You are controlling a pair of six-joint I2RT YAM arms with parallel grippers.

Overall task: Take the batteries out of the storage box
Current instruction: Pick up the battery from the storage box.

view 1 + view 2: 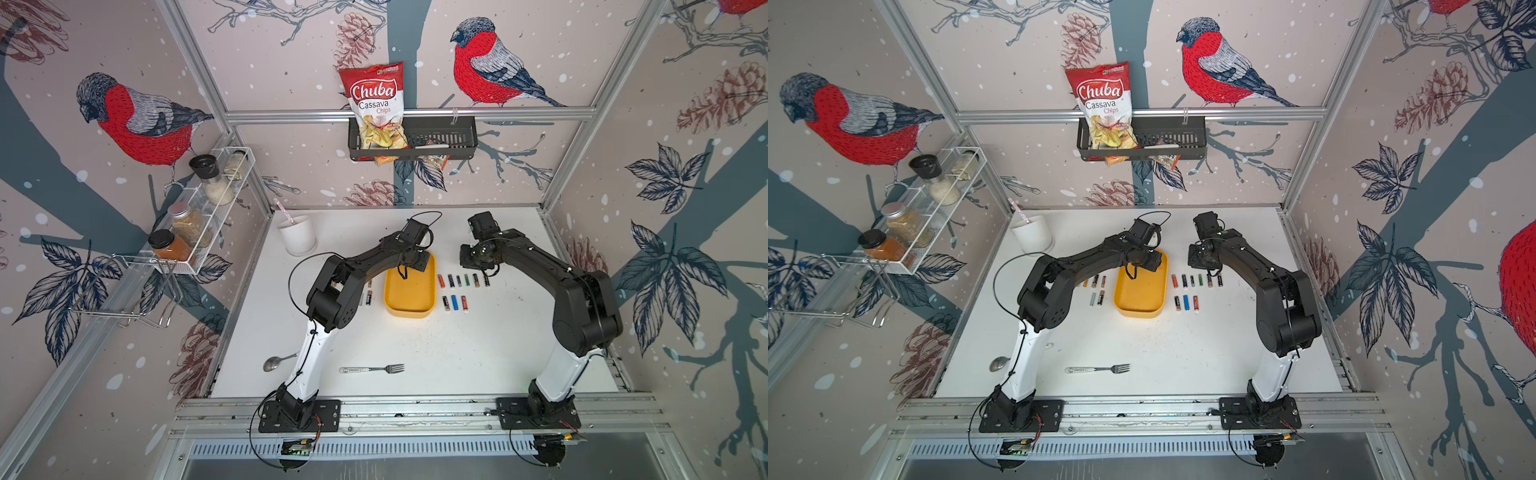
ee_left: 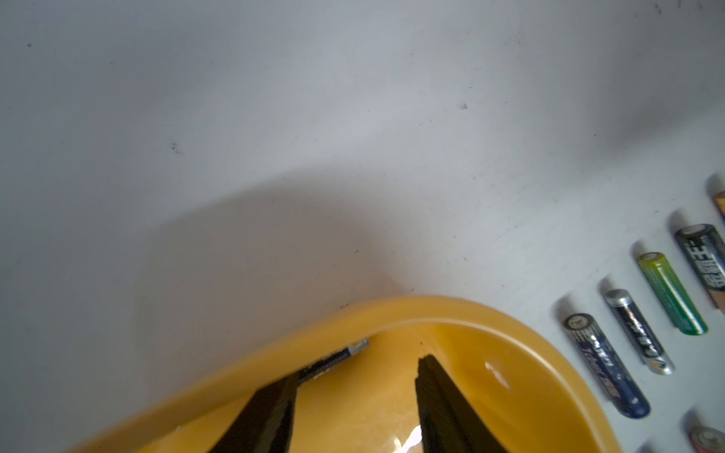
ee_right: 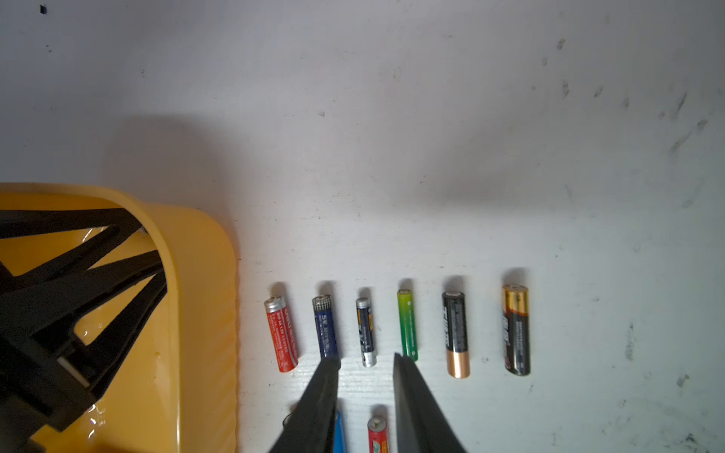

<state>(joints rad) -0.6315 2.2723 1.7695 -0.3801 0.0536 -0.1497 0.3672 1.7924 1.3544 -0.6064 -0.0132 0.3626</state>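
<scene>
— Yellow plastic storage box (image 1: 409, 314) on the white table (image 1: 415, 353): what does it hold?
— 1 dark battery (image 2: 333, 359) with a silver end, lying flat along the inner wall at the box's far end.
— Where does it lie relative to the left gripper (image 2: 359, 370)?
— Just beyond 1 fingertip, its other end hidden behind that finger. It is not between the jaws, which stand apart with only box floor between them. The left arm (image 1: 332, 291) arches up from its base, elbow high, wrist bent down into the box.
— And outside the box?
— On its right, a row of 6 batteries (image 1: 459, 280) and, nearer the robot, a row of 3 (image 1: 455, 302), all parallel and apart; more lie on its left, partly behind the left arm. The right gripper (image 3: 365, 357) hangs by the row of 6, jaws slightly parted, gripping nothing; in the right wrist view its tips flank the black-and-silver battery (image 3: 366, 329). The right arm (image 1: 582, 303) arches likewise.
</scene>
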